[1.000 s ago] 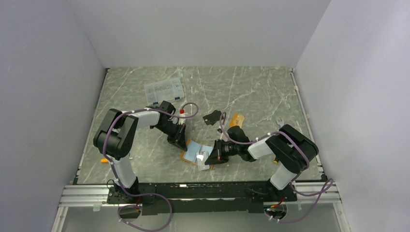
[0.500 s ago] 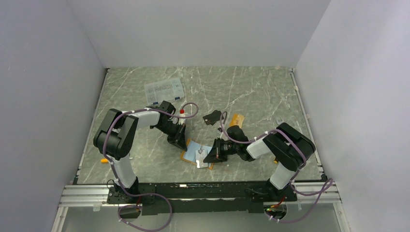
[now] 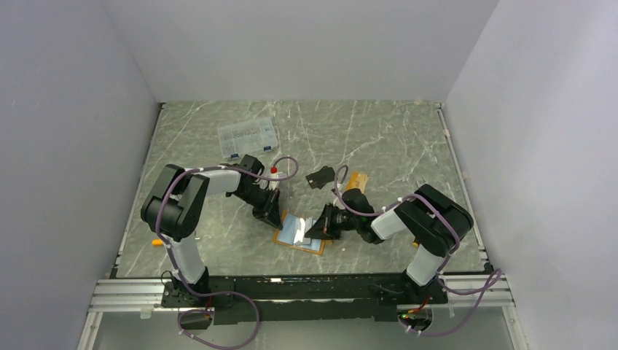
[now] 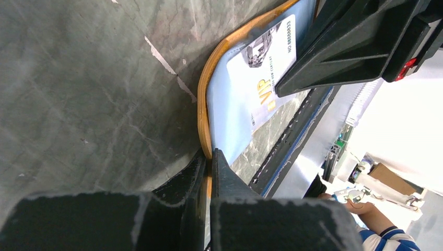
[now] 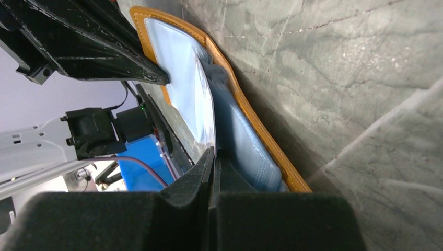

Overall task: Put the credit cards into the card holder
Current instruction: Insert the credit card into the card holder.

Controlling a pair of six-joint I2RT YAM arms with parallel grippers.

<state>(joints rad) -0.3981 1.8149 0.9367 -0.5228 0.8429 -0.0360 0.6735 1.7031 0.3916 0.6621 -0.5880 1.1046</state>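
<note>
Down at the bottom-middle of the top view, the right gripper [image 3: 312,230] has crept up and left over the last second. That's carried its whitish card [image 3: 300,232] further across the open card holder [image 3: 290,242] lying on the table [image 3: 379,131]. Meanwhile the left gripper [image 3: 279,217] hasn't budged and keeps the holder's upper-left edge pinned. So I'd say the insert is underway, not finished. A black card [image 3: 319,177] and an orange-tan card [image 3: 356,180] sit just above, untouched.

Left wrist view: fingers pinched together on the holder's orange rim at bottom centre. The VIP-printed card lies over the pale blue lining, its far end buried under the right gripper's black body.

Right wrist view: jaws squeezed tight on the card's near edge, with the card standing edge-on against the lining. Can't tell if its leading edge is actually in a slot, since no view shows the pocket mouth.
</note>
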